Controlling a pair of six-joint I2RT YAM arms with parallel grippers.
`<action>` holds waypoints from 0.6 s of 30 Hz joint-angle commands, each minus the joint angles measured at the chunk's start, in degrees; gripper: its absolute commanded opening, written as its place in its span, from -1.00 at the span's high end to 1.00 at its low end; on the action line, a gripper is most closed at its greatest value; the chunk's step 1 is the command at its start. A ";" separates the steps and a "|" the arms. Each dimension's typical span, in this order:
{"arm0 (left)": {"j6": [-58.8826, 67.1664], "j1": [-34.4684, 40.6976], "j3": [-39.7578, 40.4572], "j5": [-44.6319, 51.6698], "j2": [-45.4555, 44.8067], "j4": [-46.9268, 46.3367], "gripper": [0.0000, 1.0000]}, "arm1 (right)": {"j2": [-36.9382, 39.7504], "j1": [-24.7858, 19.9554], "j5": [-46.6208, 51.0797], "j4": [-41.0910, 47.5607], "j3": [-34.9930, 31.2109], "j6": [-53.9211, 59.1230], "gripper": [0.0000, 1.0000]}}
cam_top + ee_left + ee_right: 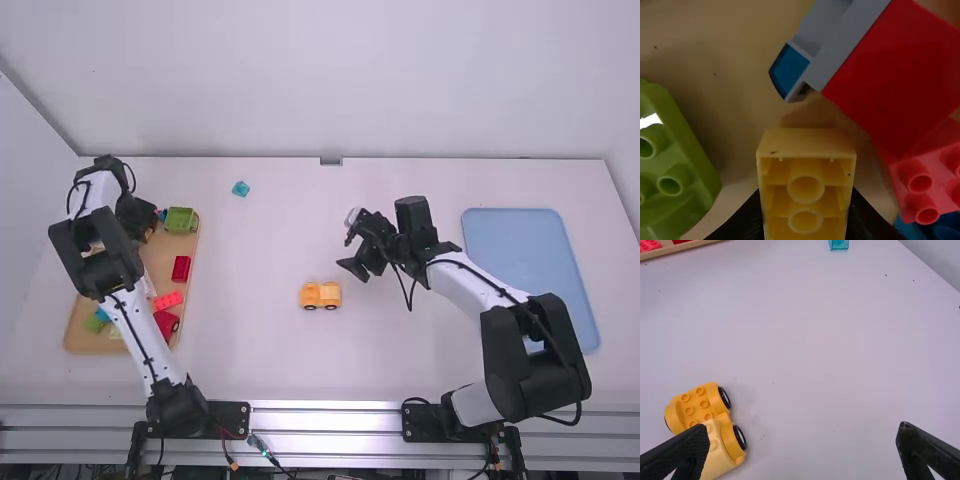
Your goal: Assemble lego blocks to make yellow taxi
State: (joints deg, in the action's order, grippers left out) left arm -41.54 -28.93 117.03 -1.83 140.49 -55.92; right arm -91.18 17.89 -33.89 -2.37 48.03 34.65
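In the high view, the wheeled yellow base (320,295) stands on the table (270,350), well apart from the tray (84,342), probably to give building room all round. My left pincer (138,215) is over the tray.

In the left wrist view, it grips a yellow block (806,182), hollow underside showing; the green piece (687,165) and red block (900,65) crowd it, so straight up seems safest.

In the right wrist view, my right pincer (352,243) is spread wide, empty, near the base.
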 commanded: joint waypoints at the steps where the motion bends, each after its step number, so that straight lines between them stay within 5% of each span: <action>1: 1.33 0.09 -1.60 -0.63 -0.02 0.31 0.39 | 0.70 0.11 -0.07 0.22 -0.09 -0.17 -0.98; 18: 11.69 1.03 -1.62 2.62 -9.27 -2.60 0.63 | 0.68 0.11 -0.46 -3.52 -0.04 -7.82 -0.98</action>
State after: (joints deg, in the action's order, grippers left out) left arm -33.39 -28.64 115.18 -0.89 136.68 -58.24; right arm -91.18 17.89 -33.91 -5.17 48.03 31.40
